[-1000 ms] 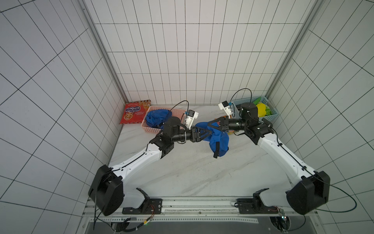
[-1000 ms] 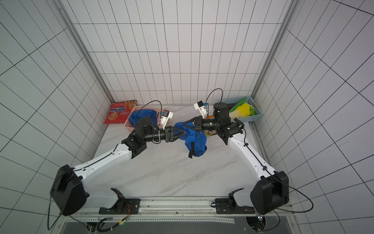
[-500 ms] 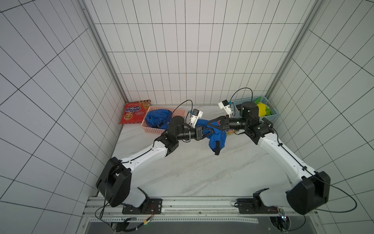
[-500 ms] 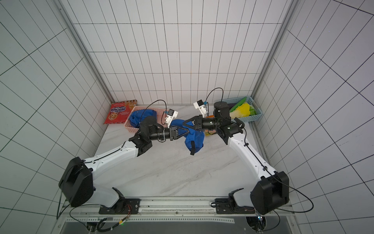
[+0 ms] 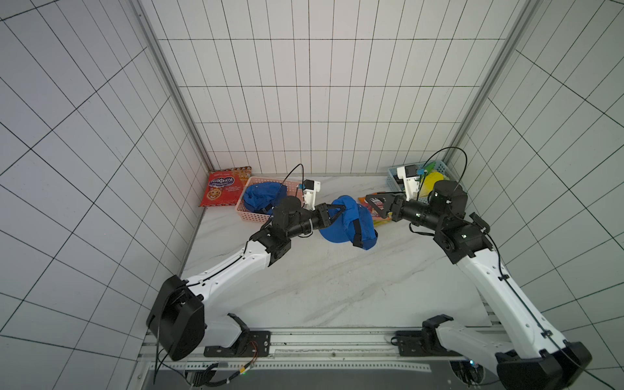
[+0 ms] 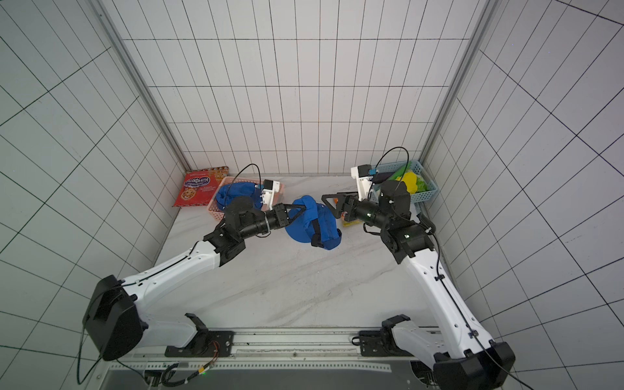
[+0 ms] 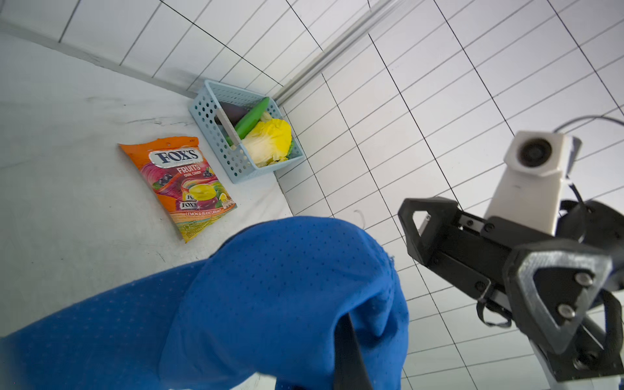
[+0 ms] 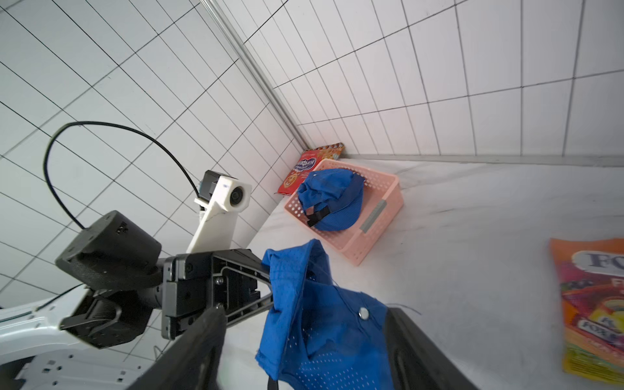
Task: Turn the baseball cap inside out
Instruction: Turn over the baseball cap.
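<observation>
Hand-over done since a second ago: the baseball cap (image 5: 347, 224), then gripped by the right gripper (image 5: 380, 207), now hangs above the middle of the table (image 5: 337, 287) from the left gripper (image 5: 334, 216) alone. That one has clamped tight on a fold of fabric at the rim, while the right has let go and stands with jaws spread wide, empty, close beside the crown and apparently clear of it. My judgement: the crown is bunched, not yet clearly inverted, so the right gripper should go in narrow and push the crown through the opening against the left's pinch, avoiding the dangling black strap (image 5: 358, 234); a candy bag (image 7: 182, 182) lies on the table beyond
</observation>
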{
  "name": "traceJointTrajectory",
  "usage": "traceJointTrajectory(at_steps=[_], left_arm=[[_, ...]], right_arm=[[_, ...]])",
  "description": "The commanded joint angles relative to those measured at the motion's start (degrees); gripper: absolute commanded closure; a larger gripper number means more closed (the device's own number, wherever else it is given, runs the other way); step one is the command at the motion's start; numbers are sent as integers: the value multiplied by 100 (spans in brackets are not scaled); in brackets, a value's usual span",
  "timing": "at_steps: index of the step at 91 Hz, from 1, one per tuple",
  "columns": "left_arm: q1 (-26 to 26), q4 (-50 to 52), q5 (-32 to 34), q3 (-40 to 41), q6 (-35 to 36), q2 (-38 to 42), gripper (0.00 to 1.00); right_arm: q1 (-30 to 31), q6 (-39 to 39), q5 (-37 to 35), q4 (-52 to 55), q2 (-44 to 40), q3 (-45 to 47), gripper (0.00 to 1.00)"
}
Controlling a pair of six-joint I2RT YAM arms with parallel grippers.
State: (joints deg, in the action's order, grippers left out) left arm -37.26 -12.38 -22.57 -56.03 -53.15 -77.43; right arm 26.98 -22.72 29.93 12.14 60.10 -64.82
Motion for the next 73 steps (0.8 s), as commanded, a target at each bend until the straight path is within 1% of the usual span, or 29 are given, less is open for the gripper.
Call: traceJointTrajectory(at_steps=[1,6,11,19,29,40,52,55,66,71,73], left_arm=[[32,12,489,48,-539,98,100],[28,-95,492,52,-691,79,100],[30,-178,487,49,-770,64,100],[32,-201,485,23,-785,52,100],[28,-191,498,37,-781,69,100],[27,-153,497,48,-762,83,100],[38,-113,526,48,-722,113,100],[47,-103,540,53,-705,134,100],[116,35,560,87,-591,217,100],[218,173,557,140,-519,303,100],[282,234,553,161,-468,339,100]], right_arm=[[558,691,-1596,153,-56,180,21],[977,789,-2121,145,-24,247,21],[1190,769,-2426,110,59,291,19],[1350,587,-2468,69,295,238,19],[1494,408,-2355,-107,591,135,19],[1558,195,-2170,-334,796,80,25],[1556,61,-1932,-422,924,71,40],[1556,58,-1866,-416,947,74,49],[1535,107,-1811,-386,897,102,88],[1481,181,-1824,-325,829,86,100],[1423,209,-1813,-298,785,86,100]])
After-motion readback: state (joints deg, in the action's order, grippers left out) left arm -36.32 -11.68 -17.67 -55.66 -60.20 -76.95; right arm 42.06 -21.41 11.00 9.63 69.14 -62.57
